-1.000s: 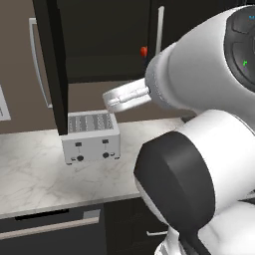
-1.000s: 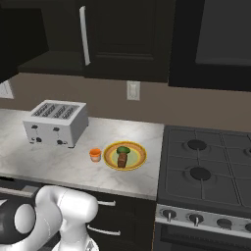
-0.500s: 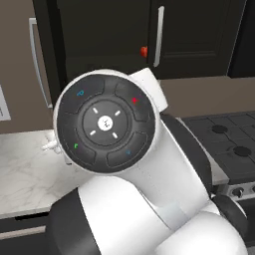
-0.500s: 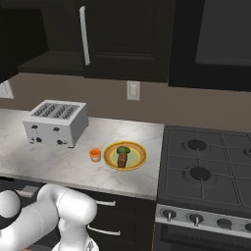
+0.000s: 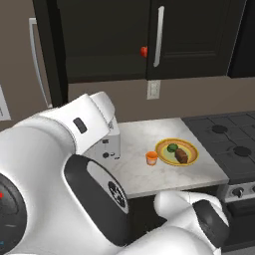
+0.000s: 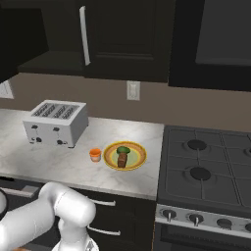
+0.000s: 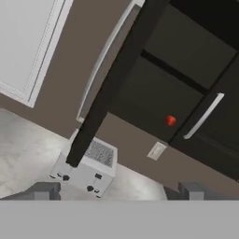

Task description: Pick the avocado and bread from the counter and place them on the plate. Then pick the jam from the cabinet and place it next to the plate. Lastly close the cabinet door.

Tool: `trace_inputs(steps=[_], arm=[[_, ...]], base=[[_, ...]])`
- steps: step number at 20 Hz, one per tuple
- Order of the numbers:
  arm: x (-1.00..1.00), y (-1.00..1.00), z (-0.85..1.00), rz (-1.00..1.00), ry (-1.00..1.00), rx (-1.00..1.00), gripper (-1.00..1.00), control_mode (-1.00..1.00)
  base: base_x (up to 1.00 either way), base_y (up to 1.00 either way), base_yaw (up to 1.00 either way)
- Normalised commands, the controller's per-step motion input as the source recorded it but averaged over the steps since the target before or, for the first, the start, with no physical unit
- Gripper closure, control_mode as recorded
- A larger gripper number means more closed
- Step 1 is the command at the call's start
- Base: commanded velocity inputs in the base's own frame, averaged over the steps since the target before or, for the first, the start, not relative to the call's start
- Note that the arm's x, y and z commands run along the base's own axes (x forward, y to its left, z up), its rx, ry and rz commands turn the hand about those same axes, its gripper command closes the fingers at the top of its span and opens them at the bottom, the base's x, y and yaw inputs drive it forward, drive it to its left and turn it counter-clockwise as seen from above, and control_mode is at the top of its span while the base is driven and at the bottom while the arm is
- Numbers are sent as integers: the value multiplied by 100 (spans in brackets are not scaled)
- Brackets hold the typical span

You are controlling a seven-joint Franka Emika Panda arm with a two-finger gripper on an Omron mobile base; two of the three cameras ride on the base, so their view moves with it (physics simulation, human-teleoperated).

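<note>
On the white marble counter (image 6: pixel 73 164) lies the yellow-rimmed plate (image 6: pixel 138 150), carrying the dark green avocado (image 6: pixel 123 149) and the brown bread (image 6: pixel 122 160). The orange jam (image 6: pixel 95 155) stands just left of the plate, apart from it. The left base view shows the same plate (image 5: pixel 164 148), avocado (image 5: pixel 172 147), bread (image 5: pixel 182 156) and jam (image 5: pixel 151 158). The dark cabinet (image 5: pixel 104 40) is open; its cabinet door (image 7: pixel 114 79) sticks out edge-on, silver handle (image 7: pixel 103 60) on its left. My gripper (image 7: pixel 116 191) is open and empty, facing that door from a distance.
A silver toaster (image 6: pixel 55 122) stands left of the jam. A red round fruit (image 5: pixel 143 51) sits in the cabinet beside a shut door with a bar handle (image 5: pixel 158 35). The stove (image 6: pixel 206 166) borders the counter on the right. My white arm (image 5: pixel 60 184) blocks the lower left.
My arm has swung down and left in the left base view, uncovering the plate and jam. Everything on the counter stays where it was. The fingers stay wide apart.
</note>
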Motion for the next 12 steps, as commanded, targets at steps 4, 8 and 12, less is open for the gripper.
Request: trace_inputs(steps=[4,8,12], arm=[[25,23,-55,0,-15,-3,-100,-100],[19,15,-61,0,-18,-2,-100,-100],[28,11,-25,0,-17,0,-100,-100]], base=[[0,0,0],[0,0,0],[0,0,0]])
